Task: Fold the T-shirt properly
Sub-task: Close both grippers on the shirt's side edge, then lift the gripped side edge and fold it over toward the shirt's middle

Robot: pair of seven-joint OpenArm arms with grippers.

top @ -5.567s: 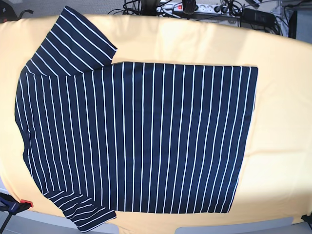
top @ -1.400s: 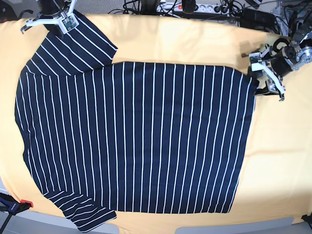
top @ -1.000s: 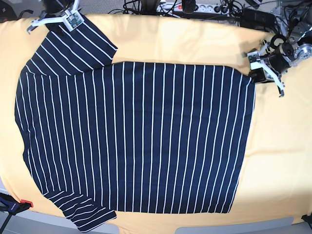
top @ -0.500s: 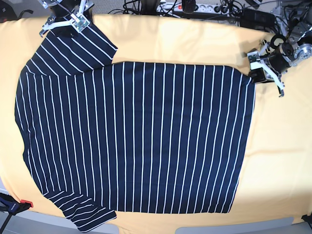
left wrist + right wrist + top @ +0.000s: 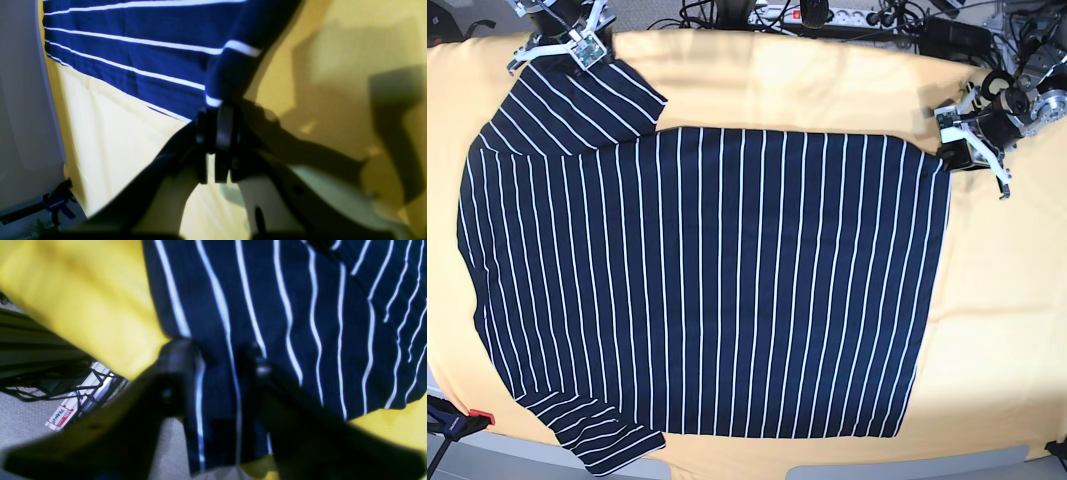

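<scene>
Yellow cloth covers the table [image 5: 1007, 300], with cables and power strips [image 5: 827, 15] behind its far edge. At the hem's far corner, the left hand [image 5: 957, 150] has its fingers pressed together on the fabric; its wrist view shows the dark pads [image 5: 220, 140] pinching the bunched corner of the T-shirt [image 5: 707, 290], which rises a little from the cloth there. At the far sleeve, the right hand [image 5: 562, 50] straddles the sleeve's outer edge; in its wrist view the two fingers [image 5: 176, 373] stand apart with striped fabric lying between them, not yet squeezed. From both hands the navy, white-striped shirt spreads flat toward the near edge, collar end beside the right hand. A small clamp [image 5: 457, 420] sits at the near corner.
</scene>
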